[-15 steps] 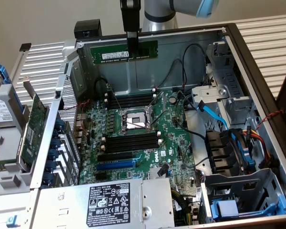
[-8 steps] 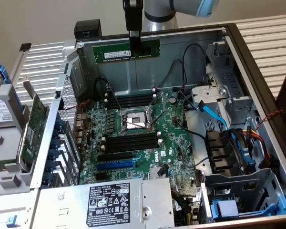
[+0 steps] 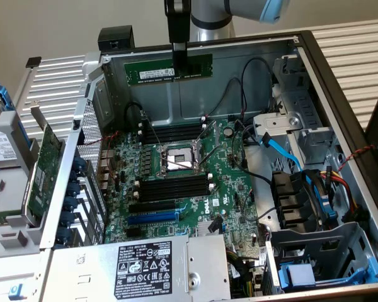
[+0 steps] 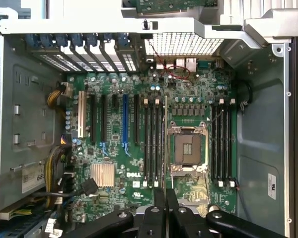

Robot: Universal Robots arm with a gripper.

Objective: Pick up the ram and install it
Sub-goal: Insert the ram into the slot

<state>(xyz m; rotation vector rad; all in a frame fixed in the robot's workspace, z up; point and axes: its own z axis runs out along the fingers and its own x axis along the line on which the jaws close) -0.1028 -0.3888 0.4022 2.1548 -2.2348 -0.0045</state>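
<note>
Above motherboard (image 3: pixel 183 182), ram (image 3: pixel 168 69) between fingers (image 3: pixel 179 60)

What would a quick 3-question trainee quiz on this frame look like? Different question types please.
1. True or false: the ram is already seated in a motherboard slot.
2. What grips the ram? A) a hand B) the gripper C) nothing
3. Fill in: the CPU socket sits between two banks of memory ____.

Key: 1 false, it hangs above the open case; 2 B; 3 slots.
</note>
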